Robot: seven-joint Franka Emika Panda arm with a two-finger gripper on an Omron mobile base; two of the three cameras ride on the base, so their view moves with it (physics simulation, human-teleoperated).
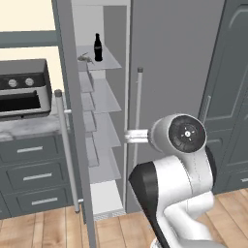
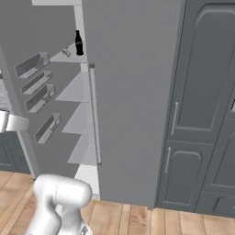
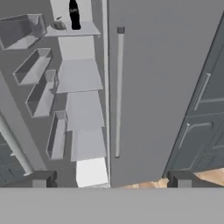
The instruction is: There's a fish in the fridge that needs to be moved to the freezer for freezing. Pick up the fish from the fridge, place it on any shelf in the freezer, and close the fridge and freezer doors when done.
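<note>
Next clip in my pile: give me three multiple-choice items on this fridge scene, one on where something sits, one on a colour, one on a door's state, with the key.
1. Where does the bottle stand?
A. on the top shelf
B. on the bottom shelf
C. in a door bin

2. What colour is the bottle?
A. white
B. black
C. green

3. How do the two doors stand?
A. both shut
B. both open
C. left door open, right door shut

Key: 1 A, it stands on the highest shelf, with a small item I take for the fish beside it. 2 B, it shows dark against the pale grey interior. 3 C, the left door is swung out and shows the shelves, while the right door lies flat with its handle facing us.
</note>
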